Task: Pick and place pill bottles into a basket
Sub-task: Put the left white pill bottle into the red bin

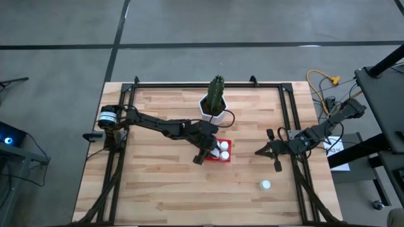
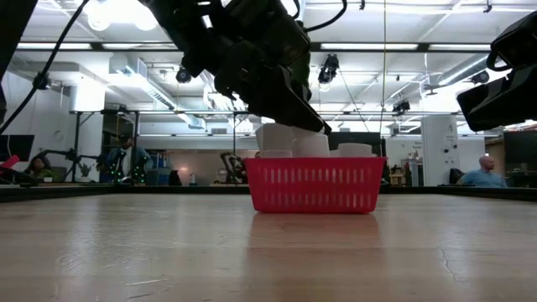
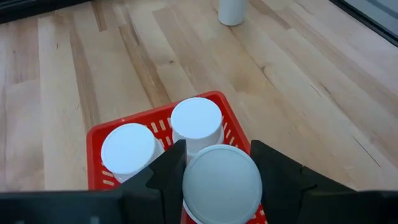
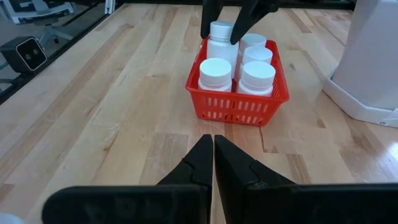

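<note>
Pill bottles are showing as small white plastic cylinders with flat, round, smooth caps, and most of them are standing upright in the basket (image 4: 238, 93), a low square tub of bright red plastic whose sides are slotted like a grille. The basket is sitting near the middle of the surface (image 1: 158, 183), pale wood planks with visible grain, just in front of a white plant pot (image 1: 213, 113) holding a green cactus (image 1: 216, 93).

Going left to right: the left arm is reaching in from the left edge, and the left gripper (image 3: 216, 165) is hanging over the basket's left side, its two dark matte fingers clamping a held bottle (image 3: 221, 182) by the cap, with that bottle's body down among the others. Beside it in the basket, four more bottles (image 4: 216, 73) are standing close together in pairs, caps up.

Farther right, the right gripper (image 4: 214, 152) is hovering above bare wood well apart from the basket, pointing towards it, with its fingers pressed together on nothing. One lone bottle (image 1: 266, 185) is standing by itself on the surface toward the front right, near the right arm.
</note>
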`<state>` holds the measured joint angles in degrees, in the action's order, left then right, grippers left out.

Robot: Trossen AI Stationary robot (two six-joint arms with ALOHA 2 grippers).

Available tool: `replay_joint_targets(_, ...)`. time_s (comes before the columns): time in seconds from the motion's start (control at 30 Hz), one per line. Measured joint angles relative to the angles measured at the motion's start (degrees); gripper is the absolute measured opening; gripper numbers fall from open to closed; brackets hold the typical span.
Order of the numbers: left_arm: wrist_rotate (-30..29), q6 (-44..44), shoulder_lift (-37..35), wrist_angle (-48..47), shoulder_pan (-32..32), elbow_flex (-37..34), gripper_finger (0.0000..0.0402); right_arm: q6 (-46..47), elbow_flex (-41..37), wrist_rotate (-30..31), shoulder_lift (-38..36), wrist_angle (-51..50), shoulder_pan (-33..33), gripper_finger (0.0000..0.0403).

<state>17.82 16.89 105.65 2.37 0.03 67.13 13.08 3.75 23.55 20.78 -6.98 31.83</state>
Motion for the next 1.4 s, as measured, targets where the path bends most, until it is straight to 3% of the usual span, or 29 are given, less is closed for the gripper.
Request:
replay_joint_targets(1.23, 1.33, -0.1, 5.2, -1.99, 0.35, 3.45, 0.0142, 0.0, 0.0, 0.02, 0.0, 0.04, 0.02, 0.0009)
replay_joint_targets(1.4, 1.33, -0.12, 5.2, -1.9, 0.35, 3.45, 0.0197, -0.01, 0.0, 0.02, 0.0, 0.04, 0.02, 0.0009)
